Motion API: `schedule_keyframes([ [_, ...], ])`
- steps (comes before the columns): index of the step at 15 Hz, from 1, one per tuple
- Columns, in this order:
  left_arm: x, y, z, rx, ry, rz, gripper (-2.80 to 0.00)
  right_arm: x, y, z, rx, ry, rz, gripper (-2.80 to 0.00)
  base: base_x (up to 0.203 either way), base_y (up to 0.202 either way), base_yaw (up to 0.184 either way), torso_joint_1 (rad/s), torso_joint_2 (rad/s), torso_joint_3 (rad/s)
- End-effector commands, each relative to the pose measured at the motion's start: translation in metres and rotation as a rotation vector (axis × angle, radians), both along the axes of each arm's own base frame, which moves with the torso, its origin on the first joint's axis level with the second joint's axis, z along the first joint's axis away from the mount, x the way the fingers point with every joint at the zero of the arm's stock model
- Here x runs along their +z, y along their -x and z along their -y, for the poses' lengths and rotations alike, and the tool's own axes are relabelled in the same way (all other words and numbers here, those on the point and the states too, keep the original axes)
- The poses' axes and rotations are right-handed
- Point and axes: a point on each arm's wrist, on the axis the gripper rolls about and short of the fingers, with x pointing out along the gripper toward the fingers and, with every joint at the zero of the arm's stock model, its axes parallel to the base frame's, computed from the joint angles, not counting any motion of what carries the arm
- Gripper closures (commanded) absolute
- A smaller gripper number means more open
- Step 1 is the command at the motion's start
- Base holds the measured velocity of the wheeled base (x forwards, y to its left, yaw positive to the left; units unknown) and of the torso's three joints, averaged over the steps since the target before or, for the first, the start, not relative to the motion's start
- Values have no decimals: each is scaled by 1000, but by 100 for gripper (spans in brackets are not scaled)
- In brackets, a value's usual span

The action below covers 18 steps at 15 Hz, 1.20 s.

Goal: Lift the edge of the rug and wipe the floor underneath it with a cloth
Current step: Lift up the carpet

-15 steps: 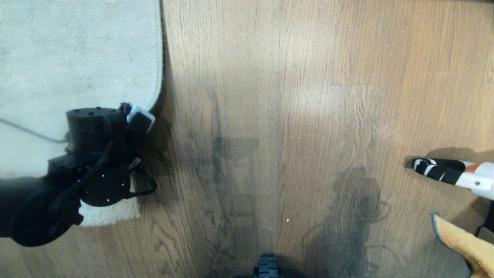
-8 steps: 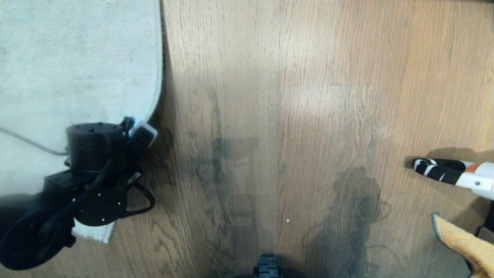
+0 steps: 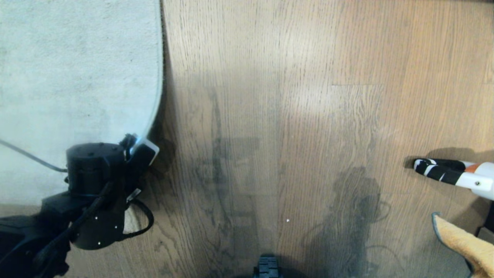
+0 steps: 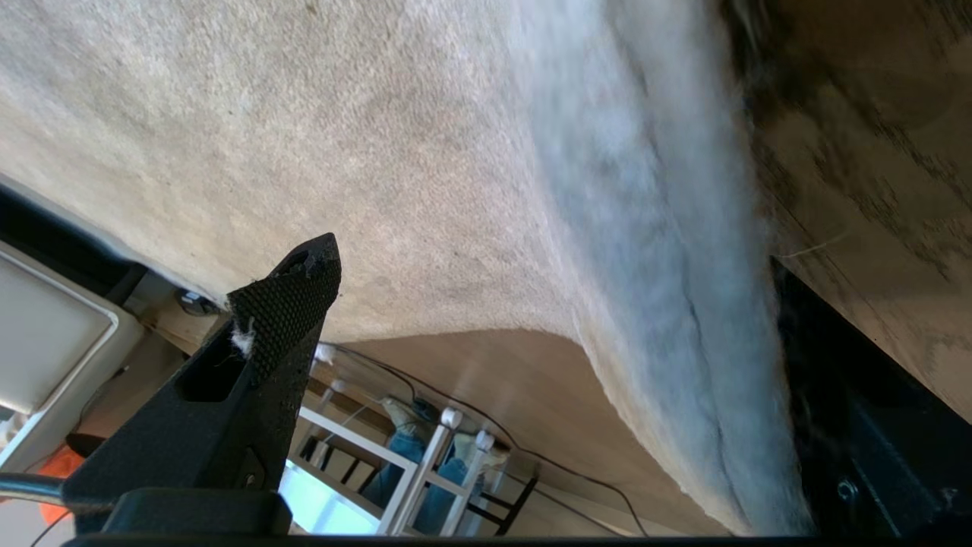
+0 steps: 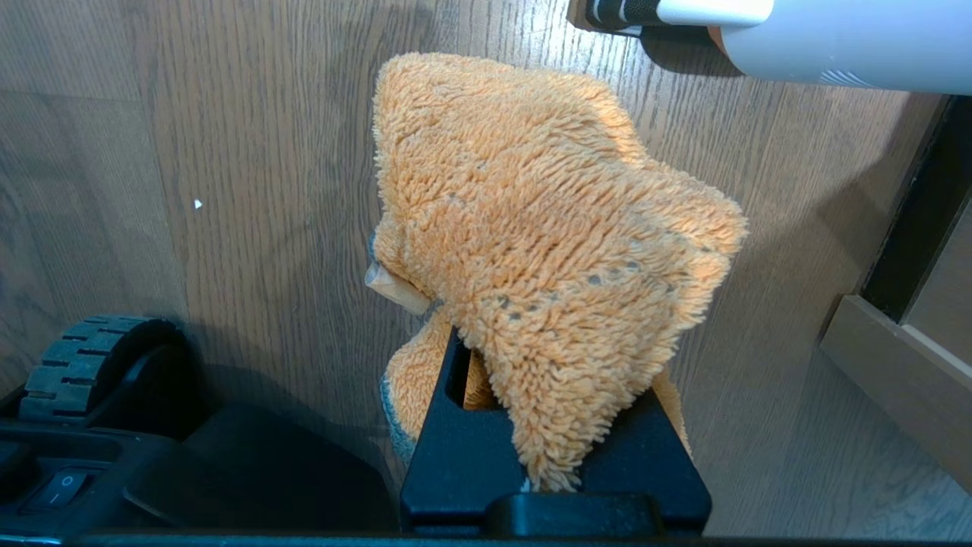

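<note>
Most of rug [image 3: 77,77] flat on floor [image 3: 289,116], near edge curled up. Pulled back along that edge over the last second: left gripper [image 4: 531,289], jaws wide astride it, nothing clamped, so probably no lift yet. Parked low right: right gripper [image 5: 547,395], pinched on cloth [image 5: 547,228].

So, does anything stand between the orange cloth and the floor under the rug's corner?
The bare floor between the cloth and the rug shows nothing in the way. Only the rug itself covers that spot: the left gripper is at its near corner, open and not clamping it.
</note>
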Motion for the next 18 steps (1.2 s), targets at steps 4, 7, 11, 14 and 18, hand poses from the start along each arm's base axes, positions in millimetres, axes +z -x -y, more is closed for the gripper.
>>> schedule_keyframes([
  [4,-18,13,-8,9,-21,-25,-280,0,0,0,1,0,-1,0,0,0,0,0,0,0],
  [7,-24,18,-12,17,-31,-41,-280,0,0,0,1,0,-1,0,0,0,0,0,0,0],
  [11,-26,16,-15,35,-35,-52,-280,0,0,0,1,0,-1,0,0,0,0,0,0,0],
  [14,-28,16,-17,43,-37,-57,-280,0,0,0,1,0,-1,0,0,0,0,0,0,0],
  [18,-30,16,-19,53,-37,-64,0,0,0,0,1,0,-1,0,0,0,0,0,0,0],
])
